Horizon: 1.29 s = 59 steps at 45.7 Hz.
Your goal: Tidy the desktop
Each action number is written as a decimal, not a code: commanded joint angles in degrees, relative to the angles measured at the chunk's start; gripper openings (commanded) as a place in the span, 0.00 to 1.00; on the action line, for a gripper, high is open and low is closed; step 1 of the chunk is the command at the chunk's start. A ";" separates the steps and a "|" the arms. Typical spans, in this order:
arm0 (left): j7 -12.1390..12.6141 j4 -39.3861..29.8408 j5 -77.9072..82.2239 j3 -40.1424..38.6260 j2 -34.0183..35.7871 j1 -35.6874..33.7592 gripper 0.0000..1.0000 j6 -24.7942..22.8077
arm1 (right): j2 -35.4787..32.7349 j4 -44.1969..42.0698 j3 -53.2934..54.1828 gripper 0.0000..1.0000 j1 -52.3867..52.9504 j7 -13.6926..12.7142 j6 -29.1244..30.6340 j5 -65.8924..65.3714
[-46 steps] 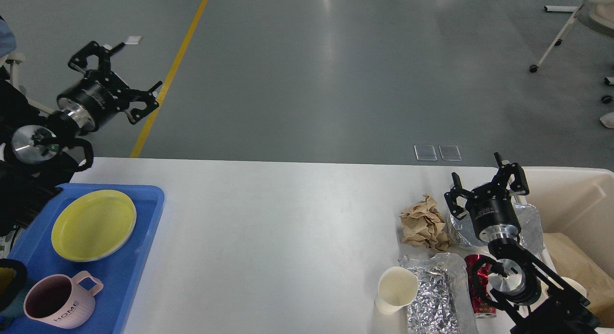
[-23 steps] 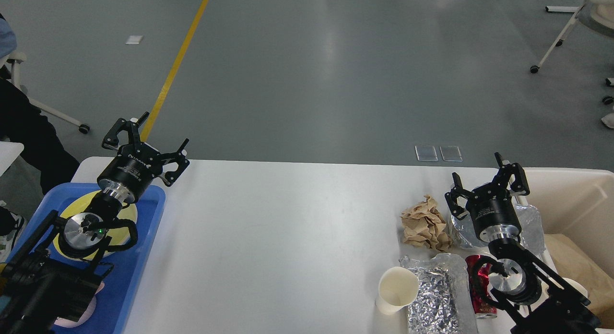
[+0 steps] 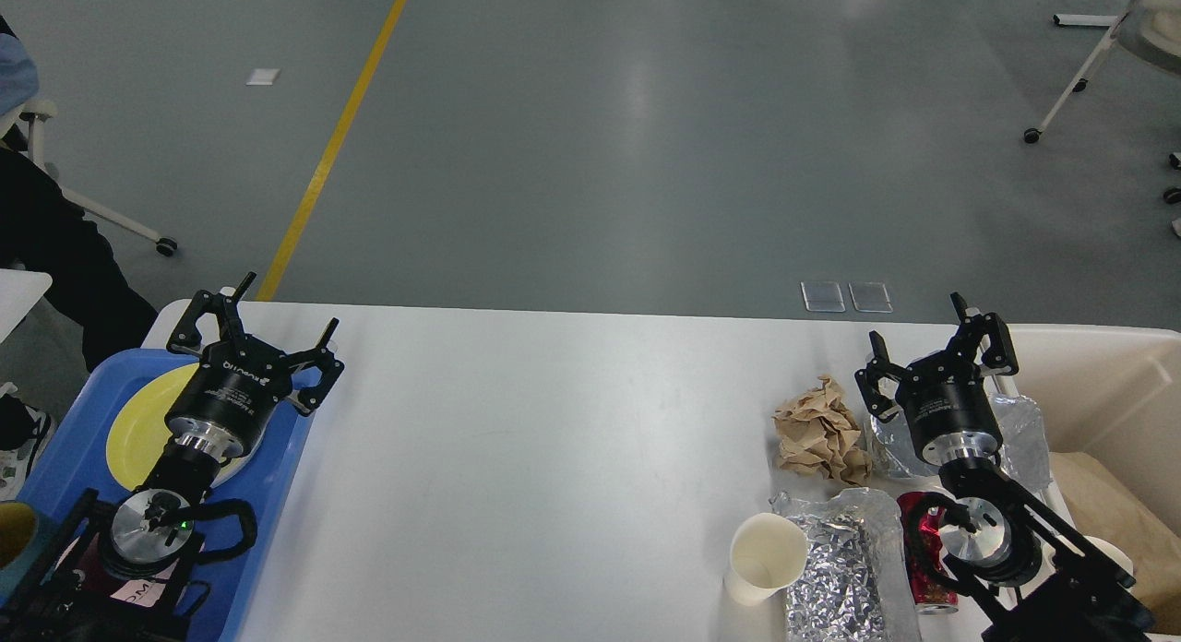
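Note:
The white desktop (image 3: 554, 439) fills the lower half of the head view. My left gripper (image 3: 254, 333) is open and empty above the far end of the blue tray (image 3: 268, 494), over a yellow plate (image 3: 138, 430). My right gripper (image 3: 936, 347) is open and empty above crumpled foil (image 3: 1019, 421), beside a crumpled brown paper ball (image 3: 817, 430). A white paper cup (image 3: 761, 559), a foil sheet (image 3: 835, 568) and a red can (image 3: 927, 550) lie near the front right, the can partly hidden by my right arm.
A beige bin (image 3: 1107, 374) holding brown paper stands at the desktop's right end. A pink mug on the tray is mostly hidden under my left arm. A person in dark clothes (image 3: 46, 245) sits at the far left, beyond the table.
My left arm has swung down from beyond the table's left edge and come over the blue tray, now covering the mug and part of the plate. The right arm has not moved.

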 commanded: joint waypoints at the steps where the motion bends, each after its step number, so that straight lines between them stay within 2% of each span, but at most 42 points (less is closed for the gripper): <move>1: -0.33 0.09 0.03 0.12 -0.15 1.10 0.96 -0.27 | -0.01 0.00 0.00 1.00 -0.07 0.00 0.00 0.00; 5: -1.03 0.09 0.03 0.03 -0.33 1.19 0.96 -0.36 | -0.01 0.00 0.00 1.00 -0.07 0.00 0.00 0.00; 13: -4.90 0.44 0.03 0.12 -0.42 1.36 0.96 -0.36 | -0.01 0.00 0.00 1.00 -0.07 0.00 -0.09 0.00; 27: -5.52 2.02 -0.85 -0.67 -0.33 1.54 0.96 -1.33 | -0.01 0.00 0.00 1.00 -0.07 0.00 0.00 0.00; 33: -8.50 2.37 -0.94 -3.22 -0.68 1.80 0.96 -2.21 | -0.01 0.00 0.00 1.00 0.02 0.00 0.00 0.00; 44: -12.90 2.37 -1.02 -3.14 -2.97 1.72 0.96 -2.47 | -0.01 0.00 0.00 1.00 -0.07 0.00 0.00 0.00; 59: -13.25 2.72 -1.11 -2.61 -3.85 1.01 0.96 -2.56 | -0.01 0.00 0.00 1.00 -0.07 0.00 0.00 0.00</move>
